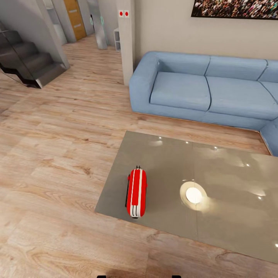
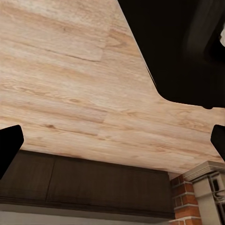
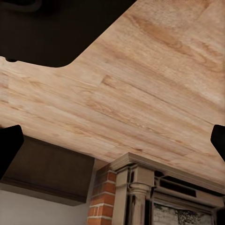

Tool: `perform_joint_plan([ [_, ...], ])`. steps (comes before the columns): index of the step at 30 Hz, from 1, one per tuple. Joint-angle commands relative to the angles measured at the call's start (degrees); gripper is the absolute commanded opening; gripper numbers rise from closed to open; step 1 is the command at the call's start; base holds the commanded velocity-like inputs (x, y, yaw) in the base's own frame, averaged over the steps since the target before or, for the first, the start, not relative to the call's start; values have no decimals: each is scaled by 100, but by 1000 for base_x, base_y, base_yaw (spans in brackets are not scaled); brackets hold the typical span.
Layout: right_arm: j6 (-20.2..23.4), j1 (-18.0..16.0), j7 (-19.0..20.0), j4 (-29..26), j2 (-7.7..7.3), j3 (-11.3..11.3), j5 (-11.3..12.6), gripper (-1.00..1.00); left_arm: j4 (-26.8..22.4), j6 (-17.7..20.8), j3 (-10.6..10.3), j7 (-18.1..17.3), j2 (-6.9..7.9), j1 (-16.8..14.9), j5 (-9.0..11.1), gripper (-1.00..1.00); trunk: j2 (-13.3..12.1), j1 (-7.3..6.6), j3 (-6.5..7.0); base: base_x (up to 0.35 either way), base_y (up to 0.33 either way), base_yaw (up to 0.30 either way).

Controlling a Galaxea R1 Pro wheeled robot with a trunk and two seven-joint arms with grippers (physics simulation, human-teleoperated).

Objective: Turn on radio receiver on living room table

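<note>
The radio receiver (image 1: 136, 192) lies on the worktop (image 1: 166, 162) ahead of me, near its left front corner, its long side running away from me. To its right on the same surface sits a round lamp reflection (image 1: 194, 195), apart from the receiver. Behind the worktop stands the sofa (image 1: 200, 90), which turns a corner at the far right. On the wall above the sofa hangs a picture (image 1: 235, 8). Left of the sofa stands a pillar (image 1: 125, 42), and further left, well apart, a staircase (image 1: 29, 63). The floor (image 1: 50, 162) spreads left of and before the worktop. My left fingers (image 2: 9, 147) and right fingers (image 3: 9, 145) hang over bare floor, with a brick fireplace (image 3: 140, 197) beyond.
</note>
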State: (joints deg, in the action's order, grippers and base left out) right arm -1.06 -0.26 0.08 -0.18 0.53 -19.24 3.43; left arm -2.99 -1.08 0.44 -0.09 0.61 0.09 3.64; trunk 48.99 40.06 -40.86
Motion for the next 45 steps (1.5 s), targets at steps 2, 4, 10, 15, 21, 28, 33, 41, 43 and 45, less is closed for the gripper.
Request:
perform_joint_plan([
  [2, -6, 0, 1, 0, 2, -6, 0, 100, 0, 2, 0, 0, -4, 0, -1, 100, 0, 0, 0, 0, 0, 0],
  [4, -9, 0, 1, 0, 7, -8, 0, 100, 0, 2, -2, 0, -5, 0, -1, 100, 0, 0, 0, 0, 0, 0],
  [10, -15, 0, -14, 0, 27, -12, -5, 100, 0, 2, -6, 0, -5, 0, -4, 100, 0, 0, 0, 0, 0, 0],
  [15, -23, 0, -16, 0, 37, -13, -16, 100, -7, 2, -17, 0, -4, 0, -18, 100, 0, 0, 0, 0, 0, 0],
  [21, 345, 0, -51, -2347, -45, -166, -69, 100, -2416, 183, -17, -54, 529, 0, -12, 100, 0, 0, 0, 0, 0, 0],
  [28, 2586, 0, -484, -6404, -174, -131, -75, 100, -5616, 1828, 219, -567, 1173, 0, 276, 100, 0, 0, 0, 0, 0, 0],
  [33, 3179, -218, -759, -8027, -317, -113, -88, 100, -7523, 2942, 926, -1480, 1409, 0, 563, 100, 0, 0, 0, 0, 0, 0],
  [41, 4164, -915, -780, -8647, -316, -132, -122, 100, -8415, 3227, 1126, -1712, 1481, 0, 608, 100, 0, 0, 0, 0, 0, 0],
  [43, 4355, -938, -773, -8826, -323, -133, -127, 100, -8443, 3242, 1130, -1898, 1502, 0, 610, 100, 0, 0, 0, 0, 0, 0],
  [45, 4593, -1008, -770, -8961, -318, -133, -131, 100, -8465, 3322, 1133, -2459, 1574, -16, 606, 100, 0, 0, 0, 0, 0, 0],
])
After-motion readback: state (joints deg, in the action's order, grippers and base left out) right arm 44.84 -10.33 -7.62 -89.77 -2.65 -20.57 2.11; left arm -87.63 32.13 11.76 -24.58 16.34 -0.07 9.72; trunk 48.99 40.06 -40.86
